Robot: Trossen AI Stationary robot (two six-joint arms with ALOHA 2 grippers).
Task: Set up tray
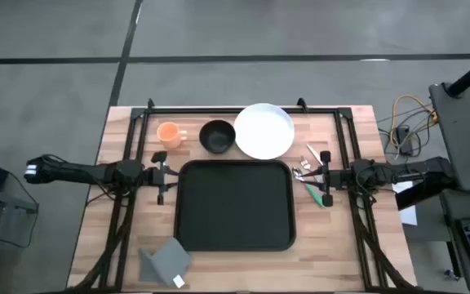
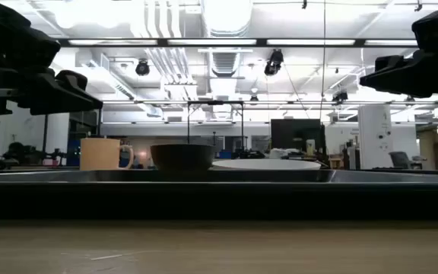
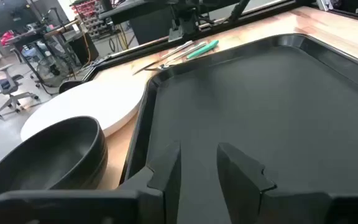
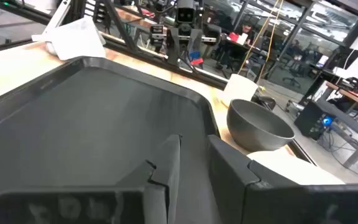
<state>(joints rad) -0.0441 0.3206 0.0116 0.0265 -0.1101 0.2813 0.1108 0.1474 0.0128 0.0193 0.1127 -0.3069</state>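
Observation:
The large black tray (image 1: pixel 235 204) lies flat in the middle of the wooden table and holds nothing. My left gripper (image 1: pixel 161 175) hovers at its left edge, open, its fingers pointing over the tray (image 3: pixel 278 106). My right gripper (image 1: pixel 326 177) hovers at the tray's right edge, open, also pointing over the tray (image 4: pixel 92 106). Behind the tray, an orange mug (image 1: pixel 170 135), a black bowl (image 1: pixel 217 136) and a white plate (image 1: pixel 263 131) stand in a row. Cutlery (image 1: pixel 308 167), with a green-handled piece (image 1: pixel 315 194), lies to the right of the tray. A grey folded napkin (image 1: pixel 167 260) lies near the tray's near-left corner.
A black frame (image 1: pixel 243 108) runs along the far edge and down both sides of the table. Cables and equipment (image 1: pixel 406 131) sit off the table's right side. Bare wood shows in front of the tray (image 1: pixel 243 265).

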